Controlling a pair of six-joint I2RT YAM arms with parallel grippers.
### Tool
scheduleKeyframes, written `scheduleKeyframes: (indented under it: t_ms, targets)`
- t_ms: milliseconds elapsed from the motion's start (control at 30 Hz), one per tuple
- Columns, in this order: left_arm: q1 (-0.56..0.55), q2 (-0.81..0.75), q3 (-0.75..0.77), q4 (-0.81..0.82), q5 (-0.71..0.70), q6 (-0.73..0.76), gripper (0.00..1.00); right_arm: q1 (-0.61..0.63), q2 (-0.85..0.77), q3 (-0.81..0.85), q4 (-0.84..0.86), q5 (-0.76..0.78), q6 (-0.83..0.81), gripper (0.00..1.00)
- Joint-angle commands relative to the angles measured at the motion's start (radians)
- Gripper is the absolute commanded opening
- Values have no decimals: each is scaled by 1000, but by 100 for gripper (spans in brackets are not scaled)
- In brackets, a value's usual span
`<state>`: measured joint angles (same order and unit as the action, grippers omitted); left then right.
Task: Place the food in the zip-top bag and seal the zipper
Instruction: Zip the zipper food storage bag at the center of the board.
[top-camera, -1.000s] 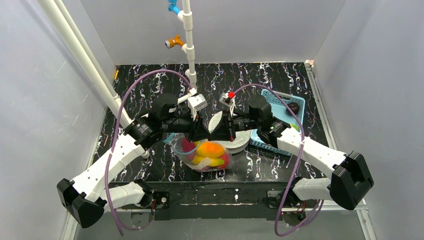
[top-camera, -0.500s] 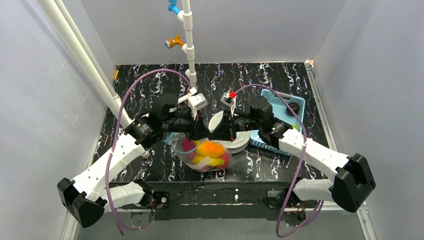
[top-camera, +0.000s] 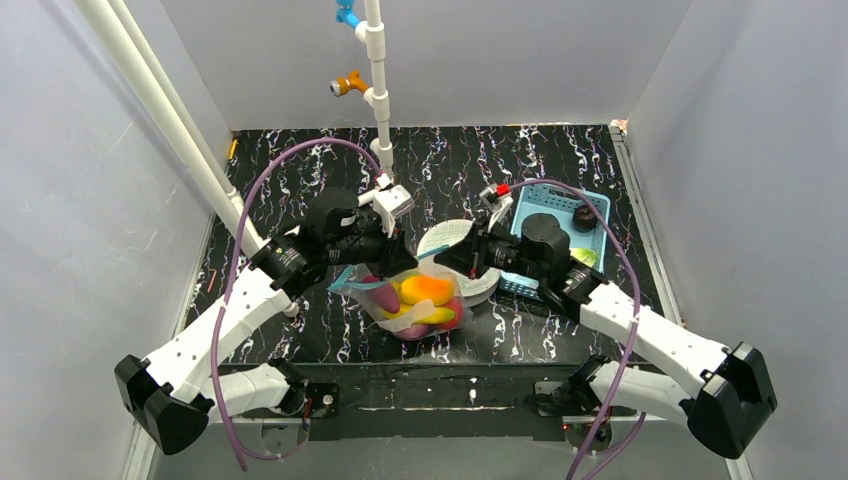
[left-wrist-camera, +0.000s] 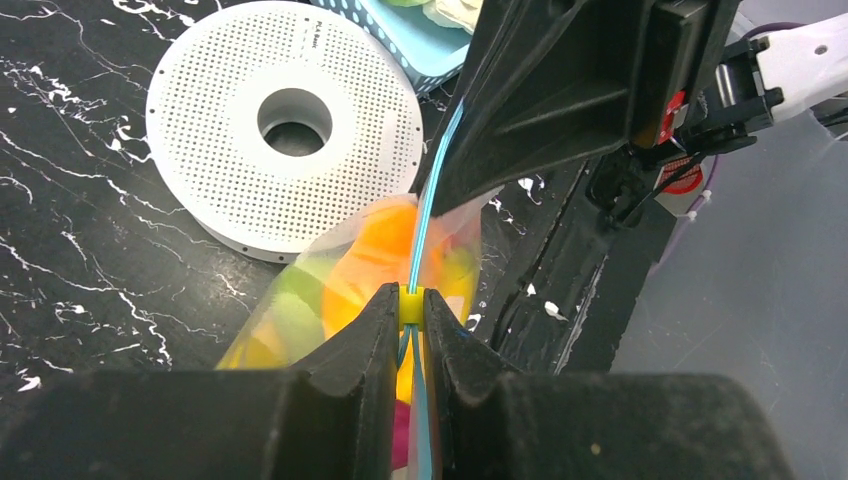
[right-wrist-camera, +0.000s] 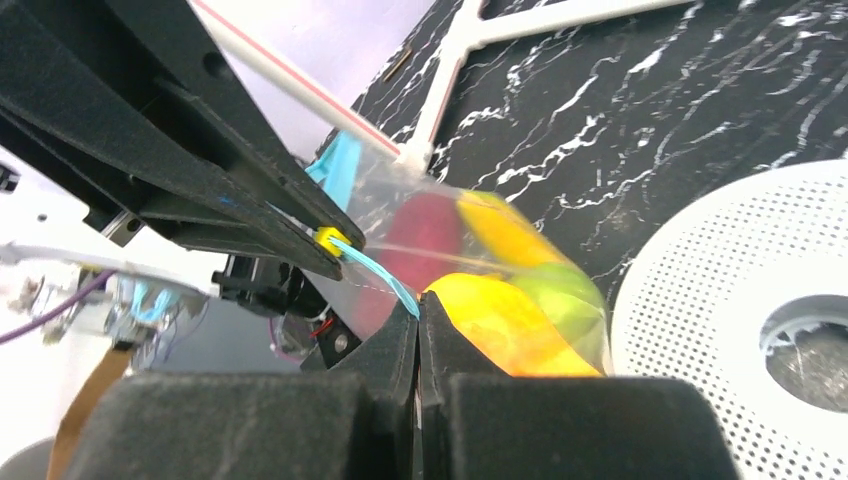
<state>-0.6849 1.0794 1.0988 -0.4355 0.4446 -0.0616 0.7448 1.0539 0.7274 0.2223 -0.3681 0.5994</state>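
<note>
Since the earlier frames, the right gripper (top-camera: 468, 258) has drawn off to the right, away from the left gripper (top-camera: 398, 262). The two no longer meet nose to nose, and more of the light-blue mesh plastic basket (top-camera: 592, 212) shows behind the right arm.

I see the clear, crinkly zip-top plastic bag (top-camera: 420, 308) strung between the two grippers over the black marbled table (top-camera: 300, 335). I cannot tell whether its bottom rests on the surface. The narrow teal-blue zipper strip (left-wrist-camera: 430, 195) runs straight and taut from one gripper to the other.

The left jaws are clenched on the small yellow slider (left-wrist-camera: 411, 306) that rides on the strip. The right jaws are pressed together on the strip's opposite end, as the right wrist view shows (right-wrist-camera: 418, 305).

The food is inside the bag: a yellow-orange piece (top-camera: 428, 288), a dark red-purple piece (top-camera: 383, 296), a yellow piece (top-camera: 437, 316) and a green piece (right-wrist-camera: 560, 290).

A white perforated disc with a centre hole (left-wrist-camera: 230, 150) lies flat on the table just behind the bag, beside the basket.
</note>
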Motion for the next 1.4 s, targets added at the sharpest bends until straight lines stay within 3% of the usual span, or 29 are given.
scheduleKeyframes:
  t_ms: [0,833,1367]
  targets:
    - [1,-38,33,-75,-45,24,0,-46,-71,-38,-54,233,34,1]
    - [2,-165,-29,-227,-155,53,0,-59,-325,-110,-373,648,63,1]
    - [1,-258,-75,-324,-300,35,0,-59,-308,-68,-367,585,-40,1]
